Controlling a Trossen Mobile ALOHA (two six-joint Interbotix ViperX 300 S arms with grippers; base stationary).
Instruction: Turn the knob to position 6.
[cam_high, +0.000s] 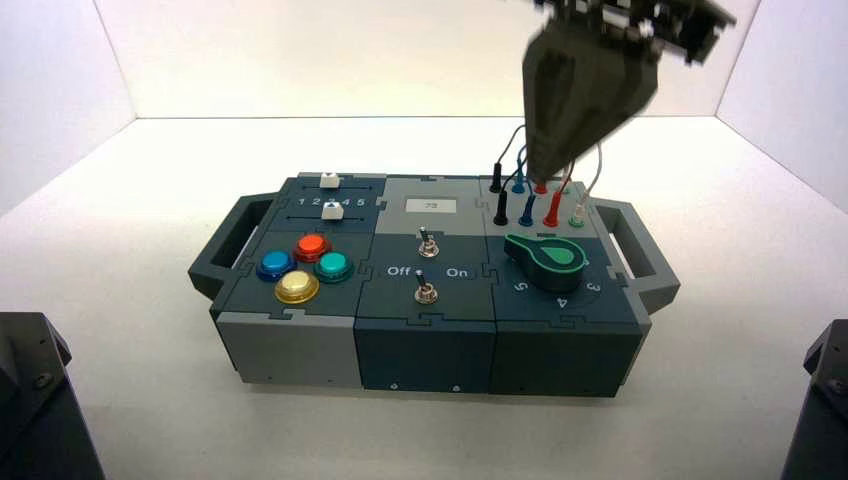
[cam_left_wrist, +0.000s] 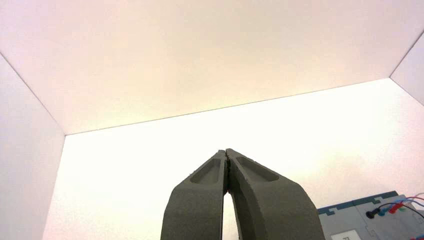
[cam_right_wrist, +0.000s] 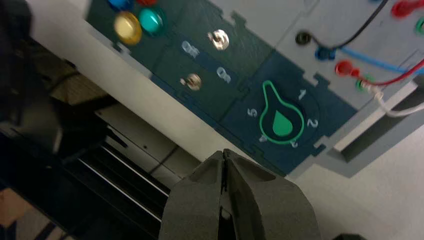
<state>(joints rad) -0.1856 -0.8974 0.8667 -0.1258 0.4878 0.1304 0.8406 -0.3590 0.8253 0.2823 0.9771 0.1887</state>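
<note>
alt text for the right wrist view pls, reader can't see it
The right claw, shut, hangs above the box with nothing in it, and the green-topped teardrop knob lies beyond it. The knob's tip points between the printed 5 and 1. Two silver toggle switches and coloured wires lie farther off.

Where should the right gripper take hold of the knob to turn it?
Probably come straight down from above and pinch the knob across its round body, beside the green top face. The raised body offers two side walls; the narrow tip looks easier to slip off. The right gripper hangs shut near the knob.
</note>
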